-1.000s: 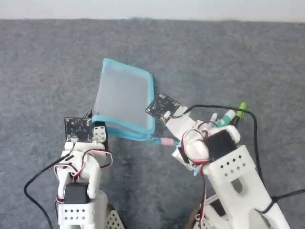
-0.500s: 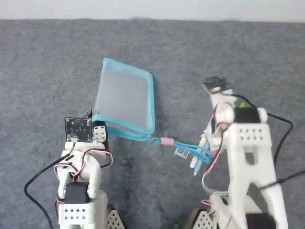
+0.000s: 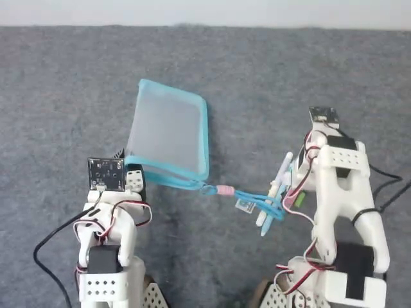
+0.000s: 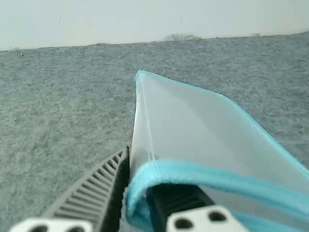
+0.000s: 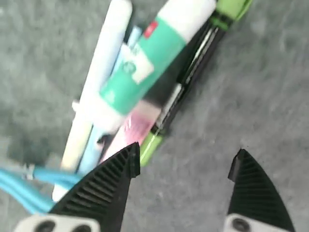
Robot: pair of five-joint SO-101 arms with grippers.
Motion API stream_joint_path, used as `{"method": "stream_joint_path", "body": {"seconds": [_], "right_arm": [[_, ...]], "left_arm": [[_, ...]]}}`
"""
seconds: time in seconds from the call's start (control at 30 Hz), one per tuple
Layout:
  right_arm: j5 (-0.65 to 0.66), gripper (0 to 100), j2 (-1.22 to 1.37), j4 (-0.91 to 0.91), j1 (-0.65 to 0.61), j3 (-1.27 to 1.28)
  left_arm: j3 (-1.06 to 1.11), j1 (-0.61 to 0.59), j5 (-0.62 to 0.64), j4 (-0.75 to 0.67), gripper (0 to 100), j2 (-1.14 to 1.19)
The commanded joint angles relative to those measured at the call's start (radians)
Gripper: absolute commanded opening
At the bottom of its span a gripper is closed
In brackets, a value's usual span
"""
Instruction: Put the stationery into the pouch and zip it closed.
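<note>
The translucent pouch [image 3: 168, 133] with a blue zip edge has its near edge lifted off the grey carpet. My left gripper [image 3: 133, 178] is shut on its near corner, and in the left wrist view the pouch [image 4: 203, 130] has its blue rim pinched in the left gripper [image 4: 137, 205]. A pink zip pull [image 3: 223, 190] and blue cord [image 3: 257, 201] trail right to a bundle of pens [image 3: 275, 192]. My right arm [image 3: 337, 173] stands over that bundle. The right gripper [image 5: 178, 188] is open above a white pen [image 5: 99, 94], a green-and-white marker [image 5: 154, 60] and a green pen [image 5: 227, 12].
Grey carpet [image 3: 77, 83] covers the table up to a pale wall [image 3: 205, 11] at the back. Black cables [image 3: 45, 247] run beside both arm bases at the near edge. Open carpet lies left and behind the pouch.
My right arm has left the zip pull beside the pouch and swung right and down over the pen bundle. The pouch and the left arm have stayed put.
</note>
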Motion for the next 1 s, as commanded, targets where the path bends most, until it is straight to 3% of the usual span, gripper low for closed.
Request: {"method": "stream_joint_path", "body": {"seconds": [0.0,0.43,0.67,0.97], "right_arm": [[-0.043,28.8,0.012,-0.059,-0.004,-0.014],[-0.114,28.8,0.107,-0.093,0.005,-0.011],[-0.104,28.8,0.113,-0.099,0.125,-0.012],[-0.104,28.9,0.116,-0.143,0.068,-0.009]], "left_arm": [[-0.019,-0.006,0.011,-0.041,1,0.002],[-0.019,-0.006,0.011,-0.041,1,0.002],[-0.019,-0.006,0.011,-0.044,1,0.002],[-0.019,-0.006,0.011,-0.04,1,0.002]]}}
